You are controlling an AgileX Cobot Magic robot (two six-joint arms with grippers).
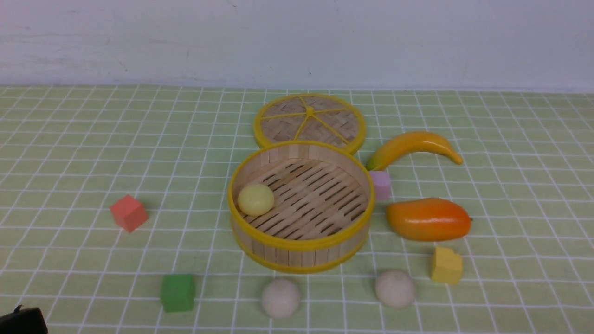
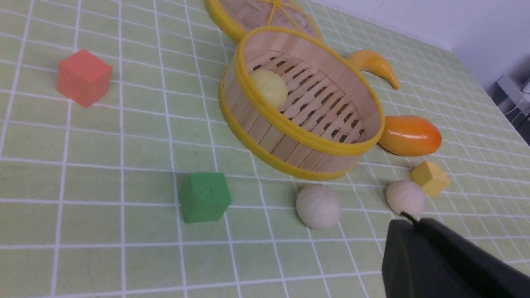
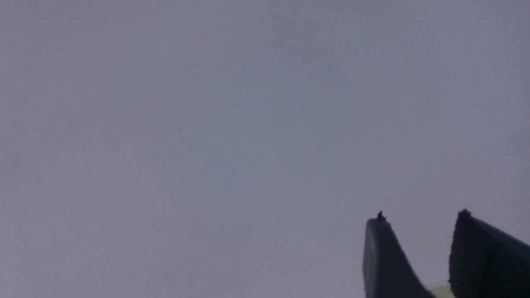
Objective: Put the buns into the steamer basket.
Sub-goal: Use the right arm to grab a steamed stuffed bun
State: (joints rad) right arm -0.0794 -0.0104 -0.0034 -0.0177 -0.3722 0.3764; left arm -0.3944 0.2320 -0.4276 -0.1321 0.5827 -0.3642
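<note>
Nearest the camera, at the near left corner of the front view, sits the dark tip of the left gripper (image 2: 408,221). Its fingers are together with nothing between them. Right gripper (image 3: 422,215): fingers apart, nothing between them, a pale wall (image 3: 207,124) filling most of its wrist view. That view is dim and soft, so the pale green patch at its edge is probably table.

Largest item: the table (image 1: 510,185), covered in green with a grid of pale lines.

Next in size, the steamer basket (image 1: 301,255), upright near the middle, yellow-rimmed, with a slatted floor. Inside it, on the left side of the floor near the wall, rests the pale yellow bun (image 1: 256,199).

Woven lid (image 1: 310,118): flat, yellow-rimmed, directly beyond the basket on its far side.

Banana (image 1: 413,141): to the far right of the basket, its green end toward the basket.

Orange-red papaya (image 1: 429,219): right of the basket, lying on its side, nearer than the banana.

Smaller items. One beige bun (image 1: 280,298) lies on the table just in front of the basket, on the near side. Second beige bun (image 1: 395,288): also on the table, near and farther right, close to the yellow block (image 1: 447,266). Green block (image 1: 177,292): near left. Red block (image 1: 129,213): left, well apart from the basket. Pink block (image 1: 380,185): just beside the basket's right side, between banana and papaya.
</note>
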